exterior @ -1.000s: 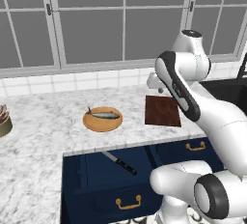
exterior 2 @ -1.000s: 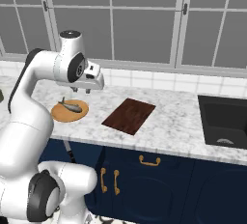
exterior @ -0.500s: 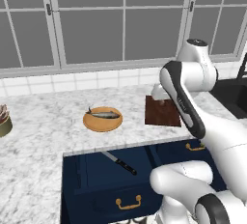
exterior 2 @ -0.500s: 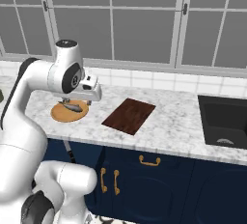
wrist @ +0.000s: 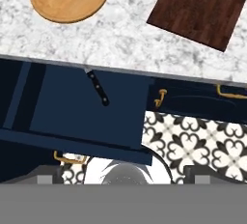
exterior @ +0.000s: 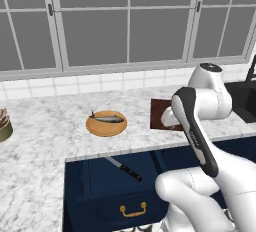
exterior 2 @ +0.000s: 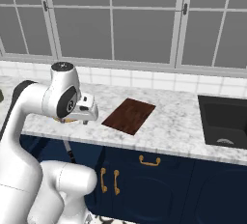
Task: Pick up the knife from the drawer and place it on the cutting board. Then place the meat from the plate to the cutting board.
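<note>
Slim black-handled, silver-bladed knife [exterior: 124, 169] lying loose inside wide navy-blue drawer [exterior: 100, 186], pulled open below white marble counter [exterior: 45, 126]. Farther back, small silvery fish [exterior: 107, 119] on round orange-tan wooden plate [exterior: 106, 125]; dark reddish-brown cutting board [exterior 2: 129, 116] beside, bare. Gripper jaw state: open.

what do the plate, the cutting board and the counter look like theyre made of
The plate: orange-tan with a matte, even surface, probably wood. The cutting board: dark reddish-brown with streaks like grain, likely stained or oiled wood. The counter: white with grey veining, marble or a stone-look slab; being rendered, the finish can't be judged further.
</note>
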